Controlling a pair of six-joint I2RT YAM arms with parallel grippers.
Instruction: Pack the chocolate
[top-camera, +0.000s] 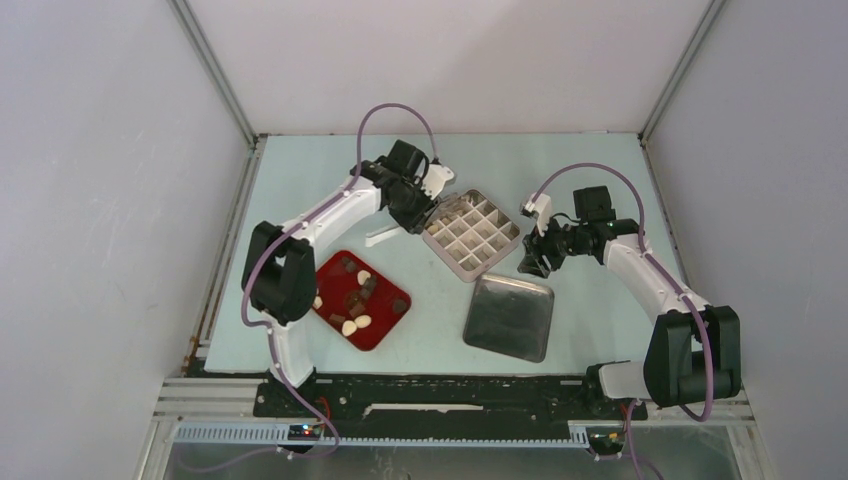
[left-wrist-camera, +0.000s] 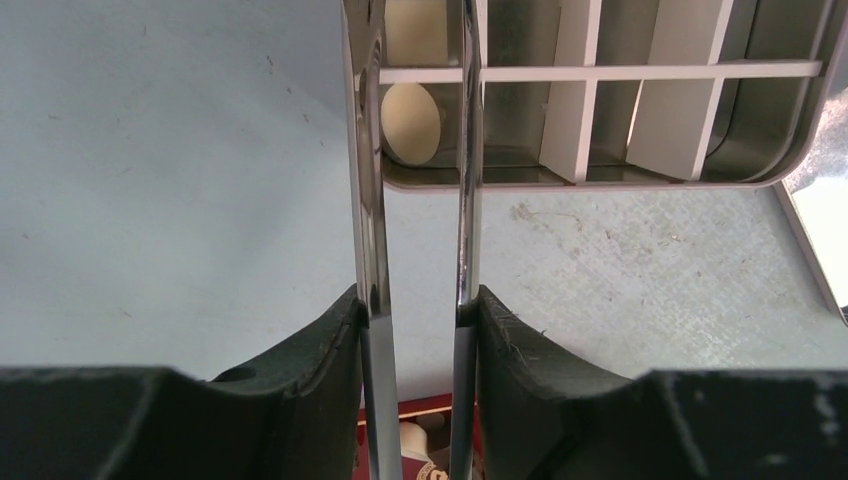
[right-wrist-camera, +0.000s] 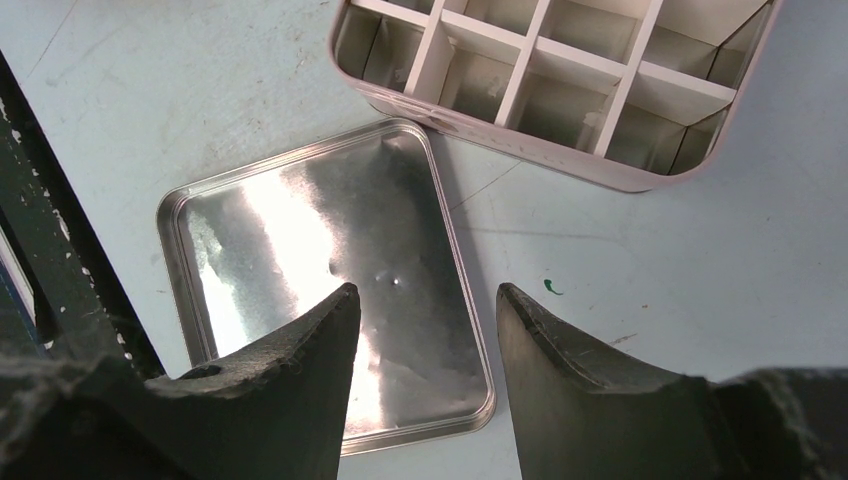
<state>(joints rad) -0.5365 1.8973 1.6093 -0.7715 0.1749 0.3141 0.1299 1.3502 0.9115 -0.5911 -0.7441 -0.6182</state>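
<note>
- The chocolate (top-camera: 355, 300) lies mostly on the red tray (top-camera: 392, 305) near the left arm's base: small cream-white ovals and dark brown lumps, loose and close together. So, by my reading, packing is at an early stage.
- Right of the tray, the metal lid (right-wrist-camera: 300, 230) lies flat on the table, shiny and a little dented, just beside the box and well apart from the chocolate.
- The right claw (right-wrist-camera: 425, 295) hangs over the lid's edge with its fingers spread and nothing between them; it looks idle for now.
- Farther back, the box (left-wrist-camera: 600, 180) sits open, a grid of white dividers. Most cells seen are bare.
- The left claw (left-wrist-camera: 418, 300) is pinching the tongs (left-wrist-camera: 468, 200), whose two blades stand apart and reach over the box's corner.
- One cream oval (left-wrist-camera: 412, 122) rests in the corner cell and another (left-wrist-camera: 415, 30) shows in the next; the tong tips run out of view, so I cannot tell whether they grip either piece.
- The step in hand seems to be dropping a piece into a cell. Next calls for lifting the tongs clear of the dividers and going to the tray for another piece.
</note>
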